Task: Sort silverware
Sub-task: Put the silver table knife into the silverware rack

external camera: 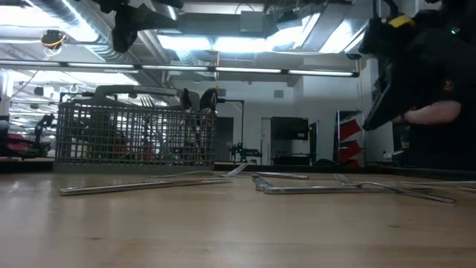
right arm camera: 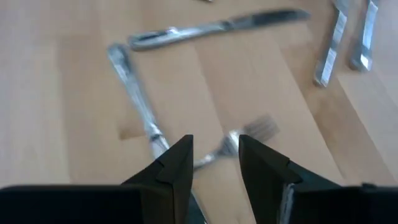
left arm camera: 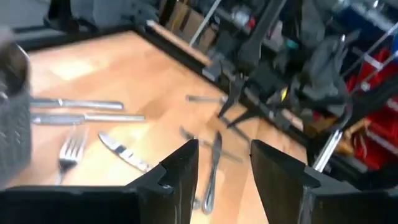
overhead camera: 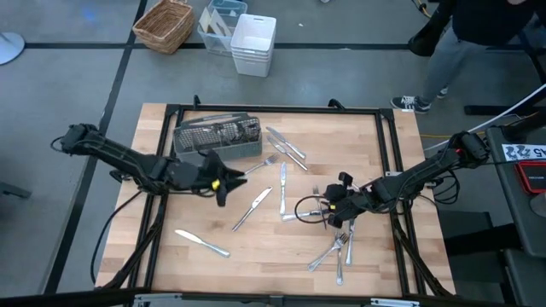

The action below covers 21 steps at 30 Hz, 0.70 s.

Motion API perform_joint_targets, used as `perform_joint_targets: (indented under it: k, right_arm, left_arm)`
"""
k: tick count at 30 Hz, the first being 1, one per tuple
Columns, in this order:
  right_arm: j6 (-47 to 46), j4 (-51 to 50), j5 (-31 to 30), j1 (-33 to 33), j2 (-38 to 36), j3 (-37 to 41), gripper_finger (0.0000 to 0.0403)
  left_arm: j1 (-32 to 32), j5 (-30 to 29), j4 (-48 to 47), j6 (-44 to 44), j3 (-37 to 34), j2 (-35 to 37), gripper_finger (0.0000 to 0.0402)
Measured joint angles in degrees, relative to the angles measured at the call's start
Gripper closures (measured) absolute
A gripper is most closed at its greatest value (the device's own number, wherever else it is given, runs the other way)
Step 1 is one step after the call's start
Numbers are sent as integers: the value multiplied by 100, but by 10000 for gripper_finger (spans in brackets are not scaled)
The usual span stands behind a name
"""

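Silverware lies scattered on the wooden table: knives [overhead camera: 286, 145] beside the grey wire-mesh caddy [overhead camera: 217, 136], a fork [overhead camera: 266, 162], a knife [overhead camera: 252, 207], a lone knife [overhead camera: 202, 243] and a heap of forks [overhead camera: 337, 251]. More pieces stand in the caddy. My left gripper [overhead camera: 223, 181] hovers open just in front of the caddy, nothing between its fingers [left arm camera: 224, 149]. My right gripper [overhead camera: 333, 206] is open and low over pieces at the table's right. A fork [right arm camera: 249, 132] lies just beyond its fingertips [right arm camera: 216, 143], and a knife [right arm camera: 134, 93] lies beside it.
Black frame rails [overhead camera: 388, 162] run along the table's edges. Beyond the far edge stand a wicker basket [overhead camera: 164, 24] and white bins [overhead camera: 253, 44] on the floor. A person [overhead camera: 478, 34] stands past the far right corner. Bare wood shows at the near left [overhead camera: 196, 213].
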<state>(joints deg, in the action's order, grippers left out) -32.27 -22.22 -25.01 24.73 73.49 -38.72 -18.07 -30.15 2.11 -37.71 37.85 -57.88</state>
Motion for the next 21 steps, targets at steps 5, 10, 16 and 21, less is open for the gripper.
perform_joint_targets:
  k: [5, 10, 16, 21]
  right_arm:
    - [771, 296, 311, 0, 40, -4, 272]
    - [874, 273, 353, 0, 179, -4, 272]
    - [803, 248, 1052, 0, 161, -4, 272]
    - [-904, -19, 2161, 0, 155, -85, 272]
  left_arm:
    - [-197, -1, 27, -334, 0, -548, 263]
    - [-294, 3, 39, -702, 0, -1084, 263]
    - [-310, 261, 297, -1017, 20, -1704, 263]
    - [-310, 630, 278, -831, 401, -2189, 263]
